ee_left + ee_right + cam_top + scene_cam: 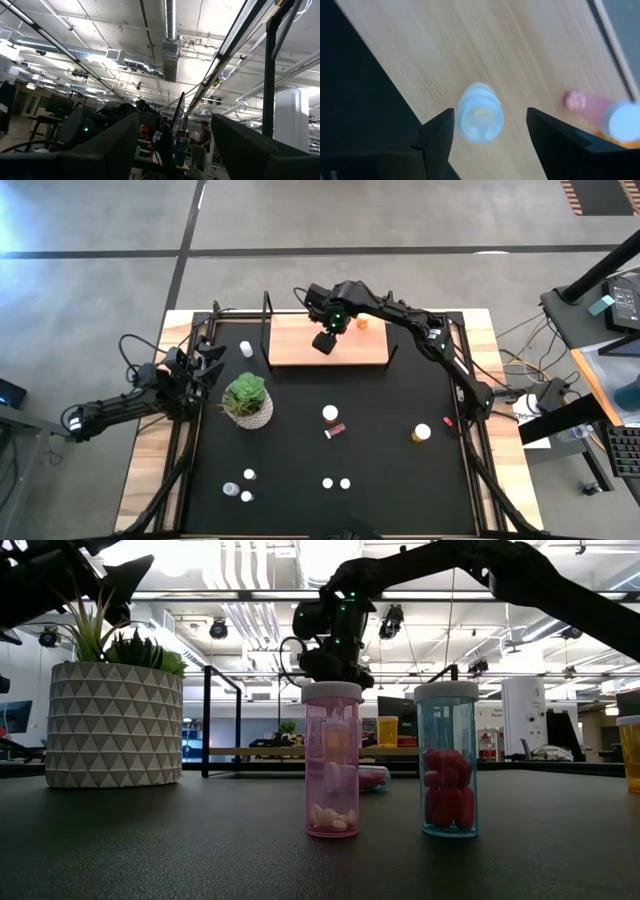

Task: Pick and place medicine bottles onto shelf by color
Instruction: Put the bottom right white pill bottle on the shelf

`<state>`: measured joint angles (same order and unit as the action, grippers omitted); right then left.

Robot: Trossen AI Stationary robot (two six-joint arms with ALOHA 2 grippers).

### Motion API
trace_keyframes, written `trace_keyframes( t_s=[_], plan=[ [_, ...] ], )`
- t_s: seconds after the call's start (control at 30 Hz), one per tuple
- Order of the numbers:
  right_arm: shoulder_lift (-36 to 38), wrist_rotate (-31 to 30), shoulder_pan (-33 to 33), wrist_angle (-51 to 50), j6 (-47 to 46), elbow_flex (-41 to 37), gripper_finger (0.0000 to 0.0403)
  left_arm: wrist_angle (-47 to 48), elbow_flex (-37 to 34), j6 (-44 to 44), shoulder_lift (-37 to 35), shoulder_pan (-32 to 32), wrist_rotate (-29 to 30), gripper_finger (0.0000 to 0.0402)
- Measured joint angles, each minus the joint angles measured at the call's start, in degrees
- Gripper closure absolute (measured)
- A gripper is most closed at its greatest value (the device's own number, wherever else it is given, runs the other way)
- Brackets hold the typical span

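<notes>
My right gripper (490,135) hangs over the shelf (300,345), the light-wood board at the far side of the desk (400,460), and its fingers stand apart with a pale, clear-bodied bottle (479,113) upright between them; I see daylight on both sides of the bottle, so nothing is clamped. From above, this gripper (324,342) sits over the middle of the board. Just beside that spot on the shelf stands a pink bottle (592,107) with a white cap, next to something orange at the edge of my wrist view; the high view shows an orange bottle (362,323) on the board's far right part.

My left gripper (210,365) waits near the desk's left edge, beside the potted plant (247,400), fingers spread wide and pointing up toward the ceiling.

Out on the black desk more bottles stand scattered: a white-capped one (330,413) near the centre with a reddish one (334,430) lying just beside it, an amber one (421,432) to the right, a white one (246,348) left of the shelf, and several small ones (335,482) along the near side. In the low view a pink bottle (332,762) with white pills and a clear-blue bottle (447,760) with red pills stand close together
</notes>
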<state>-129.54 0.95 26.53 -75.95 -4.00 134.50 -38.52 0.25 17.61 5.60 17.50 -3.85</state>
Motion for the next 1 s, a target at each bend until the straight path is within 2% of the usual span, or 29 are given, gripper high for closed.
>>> trace_keyframes(
  t_s=[0.3,0.67,1.0],
  plan=[
    [0.00,0.00,-0.01,-0.43,-3.71,-0.09,0.0183,0.00,-0.01,0.00,0.00,0.00,0.00,0.0168],
    [0.00,0.55,-0.14,0.02,-5.52,-0.11,0.0269,0.00,-0.01,0.01,0.00,0.00,0.00,0.0168],
    [0.00,-0.35,0.19,5.66,-2.46,-0.13,0.0264,0.00,-0.01,0.01,0.00,0.00,0.00,0.0168]
  ],
)
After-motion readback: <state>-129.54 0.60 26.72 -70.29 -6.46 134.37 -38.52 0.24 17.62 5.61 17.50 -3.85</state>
